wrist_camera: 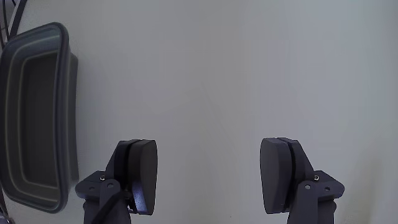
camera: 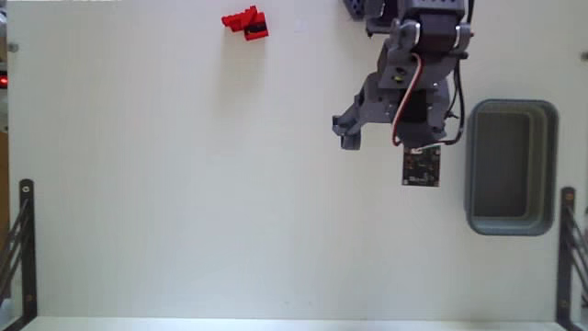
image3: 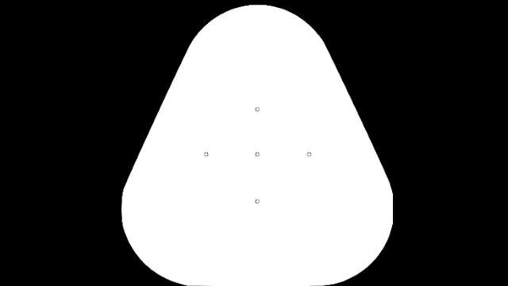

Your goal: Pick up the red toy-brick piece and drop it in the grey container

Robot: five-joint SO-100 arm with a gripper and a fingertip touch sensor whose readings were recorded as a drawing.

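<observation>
The red toy-brick piece (camera: 245, 23) lies near the far edge of the white table in the fixed view, left of the arm; the wrist view does not show it. The grey container (camera: 551, 165) stands at the right of the fixed view and appears at the left edge of the wrist view as a grey container (wrist_camera: 62, 93), with nothing visible inside. My gripper (camera: 386, 138) hangs over the table just left of the container, well away from the red piece. In the wrist view my gripper (wrist_camera: 208, 180) is open, its dark pads (wrist_camera: 142, 174) wide apart over bare table.
Black metal brackets (camera: 20, 239) stand at the lower left and lower right (camera: 568, 248) table edges. A small circuit board (camera: 421, 167) with a red wire hangs on the arm. White tabletop (camera: 184, 184) spreads between the arm and the red piece.
</observation>
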